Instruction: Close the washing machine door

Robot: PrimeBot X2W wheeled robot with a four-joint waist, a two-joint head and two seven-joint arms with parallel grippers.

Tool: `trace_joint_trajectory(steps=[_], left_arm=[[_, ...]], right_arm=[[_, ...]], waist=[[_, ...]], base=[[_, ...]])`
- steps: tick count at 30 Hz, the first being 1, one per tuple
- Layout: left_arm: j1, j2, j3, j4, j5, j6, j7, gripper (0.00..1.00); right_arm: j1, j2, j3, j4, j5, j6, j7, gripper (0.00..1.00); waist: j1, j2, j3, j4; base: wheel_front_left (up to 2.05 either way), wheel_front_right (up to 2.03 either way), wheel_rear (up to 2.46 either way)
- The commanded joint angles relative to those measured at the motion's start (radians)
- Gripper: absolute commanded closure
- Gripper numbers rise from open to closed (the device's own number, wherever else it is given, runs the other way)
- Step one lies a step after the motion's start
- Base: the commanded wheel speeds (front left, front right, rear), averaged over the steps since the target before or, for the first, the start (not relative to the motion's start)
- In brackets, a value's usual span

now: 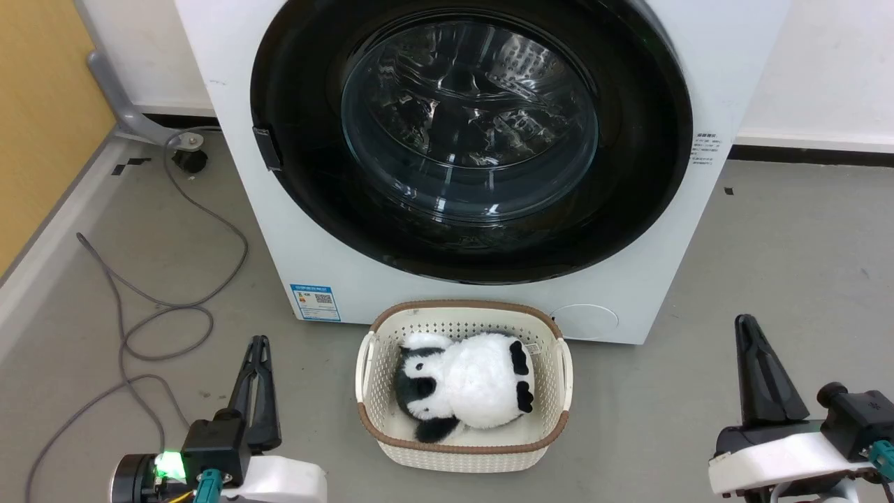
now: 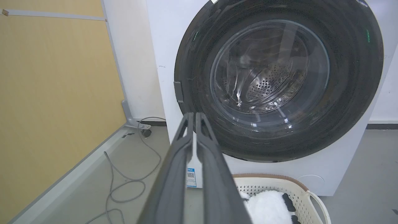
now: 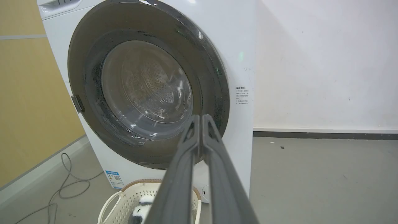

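The washing machine is a big white front-loader facing me. Its door, a glossy black ring around a clear glass bowl, lies flat against the white front, and the steel drum shows through the glass. A small latch tab sits on the ring's left edge. My left gripper is low on the left, shut and empty, well short of the machine. My right gripper is low on the right, also shut and empty. The left wrist view has the door beyond the left gripper; the right wrist view has the door beyond the right gripper.
A white basket holding a panda plush stands on the grey floor just in front of the machine, between my arms. A grey cable loops over the floor at the left, beside a yellow wall panel. Open floor lies to the right.
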Motion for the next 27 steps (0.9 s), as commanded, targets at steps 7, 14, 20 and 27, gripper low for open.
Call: trace_joint_trajectory(steps=[7, 14, 20, 27], left_arm=[[-0.001, 0.000, 0.004, -0.003, 0.001, -0.009, 0.017, 1.00], [-0.001, -0.001, 0.008, -0.006, 0.002, -0.017, 0.031, 1.00], [-0.002, -0.002, 0.011, -0.008, 0.002, -0.024, 0.043, 1.00], [-0.002, -0.003, 0.015, -0.011, 0.003, -0.031, 0.058, 1.00]], right_arm=[[0.003, 0.000, 0.004, -0.007, -0.010, 0.000, 0.016, 1.00], [0.005, 0.001, 0.008, -0.012, -0.018, 0.000, 0.031, 1.00], [0.007, 0.001, 0.011, -0.017, -0.025, 0.000, 0.043, 1.00], [0.009, 0.001, 0.014, -0.023, -0.034, 0.000, 0.058, 1.00]], waist=[[0.0001, 0.0000, 0.000, 0.000], [0.0001, 0.0000, 0.000, 0.000], [0.0001, 0.0000, 0.000, 0.000], [0.0001, 0.0000, 0.000, 0.000]], base=[[0.00, 0.00, 0.00], [0.00, 0.00, 0.00], [0.00, 0.00, 0.00], [0.00, 0.00, 0.00]])
